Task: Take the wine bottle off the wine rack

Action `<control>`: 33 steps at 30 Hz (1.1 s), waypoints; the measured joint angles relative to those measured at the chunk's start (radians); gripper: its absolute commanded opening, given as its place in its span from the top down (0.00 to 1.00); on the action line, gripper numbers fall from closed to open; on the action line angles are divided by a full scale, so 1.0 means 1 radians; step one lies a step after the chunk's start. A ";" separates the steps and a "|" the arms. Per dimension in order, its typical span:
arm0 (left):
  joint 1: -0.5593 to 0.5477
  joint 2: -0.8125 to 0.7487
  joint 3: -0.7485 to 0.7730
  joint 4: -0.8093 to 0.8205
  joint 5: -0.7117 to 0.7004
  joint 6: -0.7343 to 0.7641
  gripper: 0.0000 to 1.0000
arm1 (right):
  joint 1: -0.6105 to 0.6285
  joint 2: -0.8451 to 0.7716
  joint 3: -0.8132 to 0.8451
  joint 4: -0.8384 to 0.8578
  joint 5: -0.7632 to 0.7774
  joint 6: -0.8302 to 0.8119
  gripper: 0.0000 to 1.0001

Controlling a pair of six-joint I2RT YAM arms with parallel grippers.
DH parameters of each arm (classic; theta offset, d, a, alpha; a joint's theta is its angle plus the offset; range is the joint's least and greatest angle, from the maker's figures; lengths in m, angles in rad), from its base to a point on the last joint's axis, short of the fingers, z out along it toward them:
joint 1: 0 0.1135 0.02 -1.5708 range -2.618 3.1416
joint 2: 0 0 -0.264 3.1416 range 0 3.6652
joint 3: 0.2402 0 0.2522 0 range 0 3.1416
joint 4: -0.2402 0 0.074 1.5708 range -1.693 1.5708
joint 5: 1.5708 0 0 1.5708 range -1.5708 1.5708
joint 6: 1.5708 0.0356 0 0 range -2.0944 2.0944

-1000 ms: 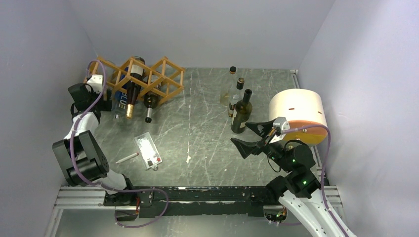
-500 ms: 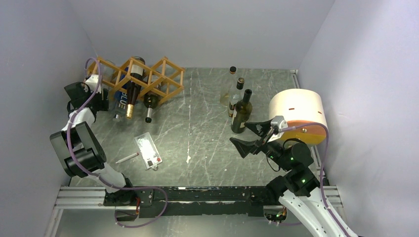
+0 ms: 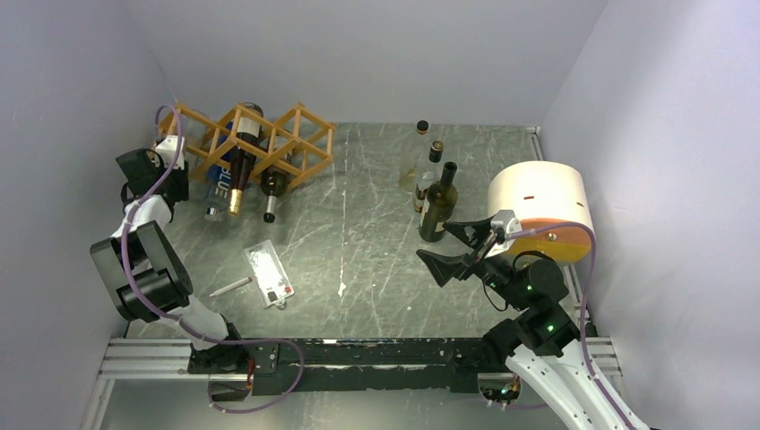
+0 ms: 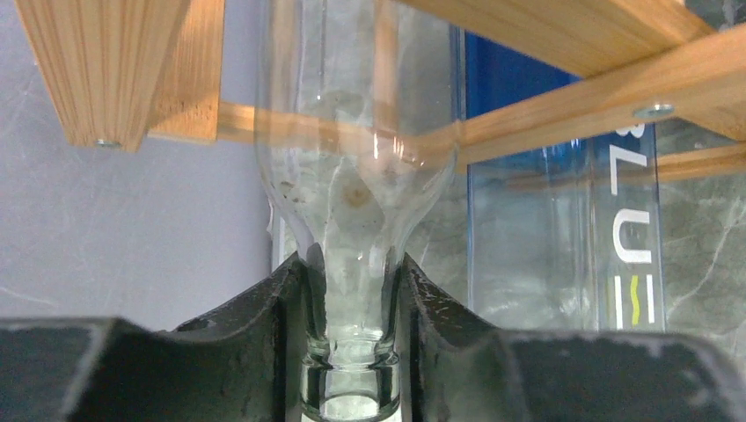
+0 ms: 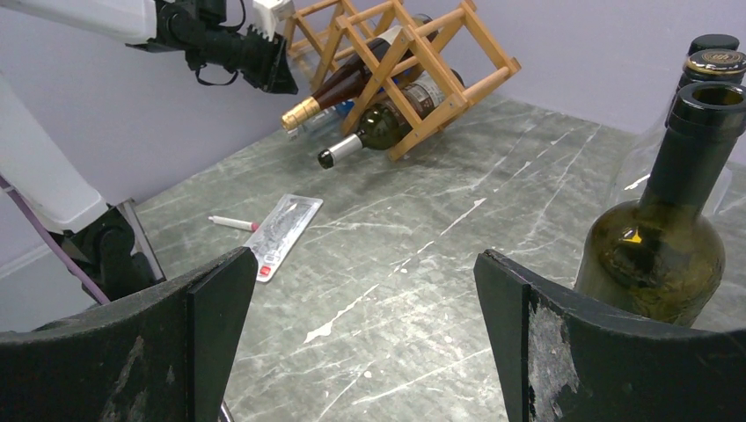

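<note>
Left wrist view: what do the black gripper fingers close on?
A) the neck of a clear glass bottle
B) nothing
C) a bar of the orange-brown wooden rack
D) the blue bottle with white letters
A: the black fingers of the left gripper press on both sides of the narrow neck of the clear glass bottle, while the orange-brown wooden rack and the blue bottle with white letters lie outside the grip.

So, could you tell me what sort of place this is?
Probably a robot test booth, not a cellar: plain lilac walls box in a stone-look table, a robot arm is bolted to a metal rail at its near edge, and the wine rack looks like a prop.
</note>
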 measured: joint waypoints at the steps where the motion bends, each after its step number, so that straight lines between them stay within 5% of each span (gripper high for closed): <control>1: 0.000 -0.011 -0.015 0.004 -0.004 0.000 0.78 | 0.000 0.000 0.000 0.000 0.000 0.000 0.00; 17: 0.012 -0.245 -0.214 0.024 -0.042 -0.045 0.93 | 0.005 -0.029 0.000 0.000 0.002 0.000 0.00; 33: 0.016 -0.500 -0.354 -0.072 -0.116 -0.127 0.93 | 0.014 -0.071 -0.007 0.007 0.003 0.001 0.00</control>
